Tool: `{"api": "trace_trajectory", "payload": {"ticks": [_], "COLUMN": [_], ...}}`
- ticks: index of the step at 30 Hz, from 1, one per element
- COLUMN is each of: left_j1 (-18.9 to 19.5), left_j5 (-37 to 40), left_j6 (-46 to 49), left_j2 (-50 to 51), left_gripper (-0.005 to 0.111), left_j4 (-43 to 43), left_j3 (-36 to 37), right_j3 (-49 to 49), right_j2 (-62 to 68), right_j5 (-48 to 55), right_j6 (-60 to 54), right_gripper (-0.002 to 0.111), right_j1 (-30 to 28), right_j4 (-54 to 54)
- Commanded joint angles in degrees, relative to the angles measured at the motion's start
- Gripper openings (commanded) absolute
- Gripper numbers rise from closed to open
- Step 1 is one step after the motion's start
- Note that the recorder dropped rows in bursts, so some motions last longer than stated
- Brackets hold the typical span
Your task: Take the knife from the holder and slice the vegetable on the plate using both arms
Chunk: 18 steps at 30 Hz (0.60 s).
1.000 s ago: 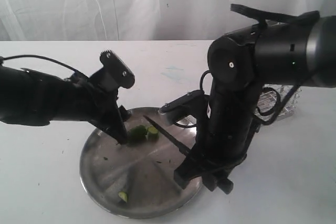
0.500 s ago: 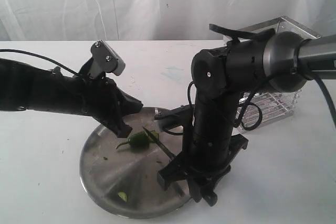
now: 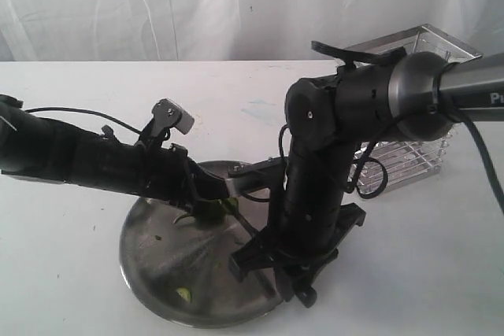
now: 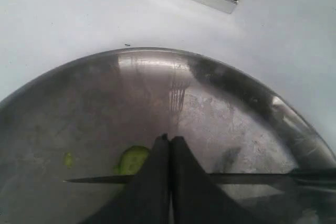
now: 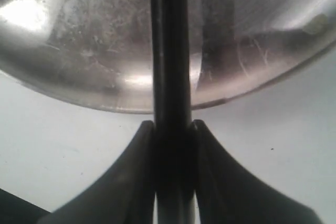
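Slim all-black knife (image 5: 168, 51) tight in the right gripper (image 5: 170, 127); left gripper (image 4: 169, 140) closed, seemingly empty, by the green vegetable (image 4: 131, 159).

Scuffed plate (image 4: 226, 103), left claw (image 4: 169, 140) pinched closed, knife (image 4: 100, 180) crossing beside vegetable (image 4: 131, 160)

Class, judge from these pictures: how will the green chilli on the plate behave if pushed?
The green chilli looks small and rounded, so it would probably roll or skid. The steel plate is smooth and shiny, likely offering little grip. Being so slight, it seems light enough for the knife to shove aside unless pinned.
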Motion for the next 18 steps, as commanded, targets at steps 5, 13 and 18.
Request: {"api": "trace_trajectory", "payload": {"ticks": [5,13,18], "left_j1": [0.16,-0.32,-0.33], "left_j5": [1.12,-2.89,-1.37], "left_j6": [1.58,1.26,1.23], "left_j2": [0.24,0.24,0.24], "left_gripper": [0.000,0.000,0.000], "left_j4": [-3.36,-2.63,-2.33], "left_j3": [-0.28,-0.28,-0.28], "right_j3": [-0.58,-0.58,-0.58], "right_j2": [2.19,2.19,2.19], "right_j5": [-0.78,-1.15,-1.26], "right_j6": [0.18,0.18,0.18], "right_gripper": [0.000,0.000,0.000], "right_j1": [-0.17,-0.17,-0.17], "right_j4": [2.15,2.18,2.28]}}
